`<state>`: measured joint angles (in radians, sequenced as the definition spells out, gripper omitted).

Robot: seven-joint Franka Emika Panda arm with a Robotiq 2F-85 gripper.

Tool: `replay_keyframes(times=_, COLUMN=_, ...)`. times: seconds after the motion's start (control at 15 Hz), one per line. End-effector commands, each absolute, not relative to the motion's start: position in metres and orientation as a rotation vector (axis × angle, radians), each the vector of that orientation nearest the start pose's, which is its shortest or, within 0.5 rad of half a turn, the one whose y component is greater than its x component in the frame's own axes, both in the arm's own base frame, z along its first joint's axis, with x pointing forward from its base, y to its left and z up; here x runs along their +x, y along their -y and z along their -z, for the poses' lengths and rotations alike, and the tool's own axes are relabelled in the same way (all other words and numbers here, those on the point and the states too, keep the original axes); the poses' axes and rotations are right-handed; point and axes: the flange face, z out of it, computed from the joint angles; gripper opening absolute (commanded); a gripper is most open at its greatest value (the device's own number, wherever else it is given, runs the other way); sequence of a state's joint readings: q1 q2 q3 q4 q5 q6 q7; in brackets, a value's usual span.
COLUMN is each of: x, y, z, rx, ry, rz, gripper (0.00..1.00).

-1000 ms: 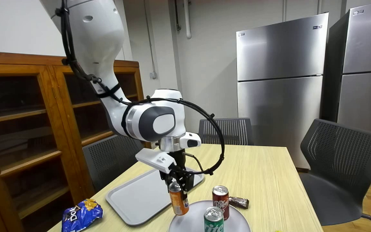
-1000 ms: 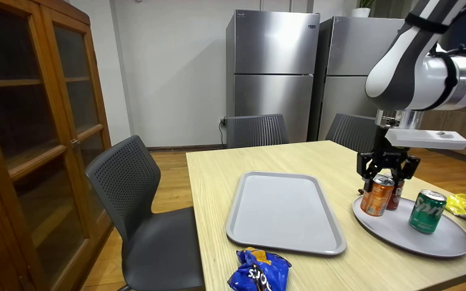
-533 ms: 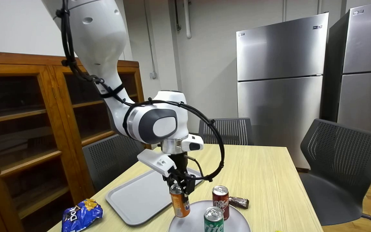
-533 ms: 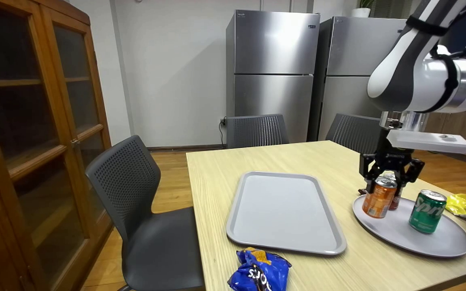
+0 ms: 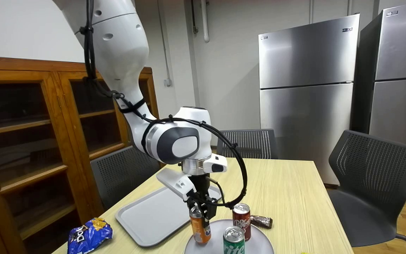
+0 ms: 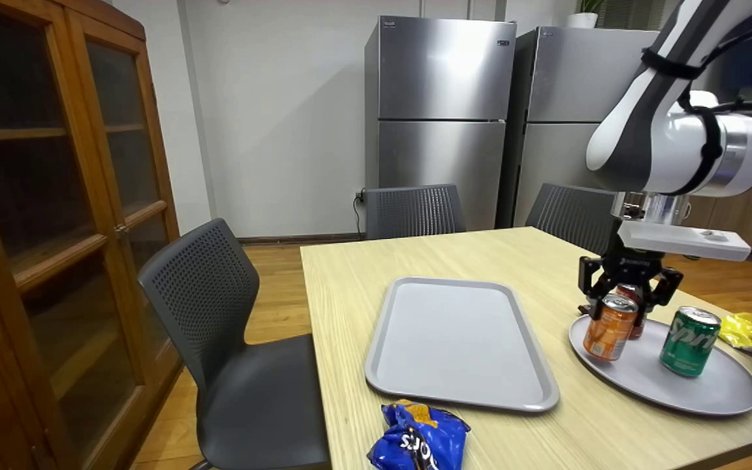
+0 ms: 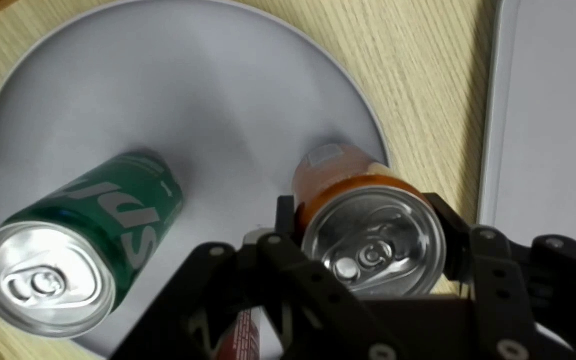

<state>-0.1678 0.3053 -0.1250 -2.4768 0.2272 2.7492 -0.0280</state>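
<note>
end effector (image 6: 619, 313) lower with orange can (image 6: 610, 331)

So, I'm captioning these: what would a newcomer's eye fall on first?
Probably the gripper clamped on the orange soda can near the rim of the round gray plate. The Sprite can and Dr Pepper can standing on that plate come next, then the blue Doritos bag beside the gray tray.

The black two-fingered tool (image 7: 363, 216) grips a silver-lidded orange cylindrical metal can (image 7: 368, 232) by its sides, its base over or on a round grey plate (image 7: 178, 85), near the rim. Well apart, a green cylindrical metal can (image 7: 93, 237) with pale lettering stands on the plate. Beside the plate, a grey raised-edge tray (image 7: 553, 115) lies on the pale wood-grain bench (image 7: 430, 95).
</note>
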Motion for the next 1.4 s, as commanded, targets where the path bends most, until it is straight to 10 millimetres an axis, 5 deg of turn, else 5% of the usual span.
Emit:
replay_keyframes(times=0.0, x=0.461, y=0.152, z=-0.168, rx=-2.992, ry=-0.729, rz=0.001, gripper=0.38)
replay_keyframes(times=0.4, x=0.47, y=0.153, z=-0.157, rx=-2.995, ry=-0.719, rz=-0.013, gripper=0.38)
replay_keyframes(times=0.47, x=0.47, y=0.153, z=-0.16, rx=-2.997, ry=-0.718, rz=-0.012, gripper=0.88)
replay_keyframes(times=0.67, x=0.466, y=0.151, z=-0.176, rx=-3.009, ry=-0.704, rz=0.017, gripper=0.99)
replay_keyframes(times=1.33, x=0.458, y=0.144, z=-0.235, rx=-3.024, ry=-0.549, rz=0.127, gripper=1.0)
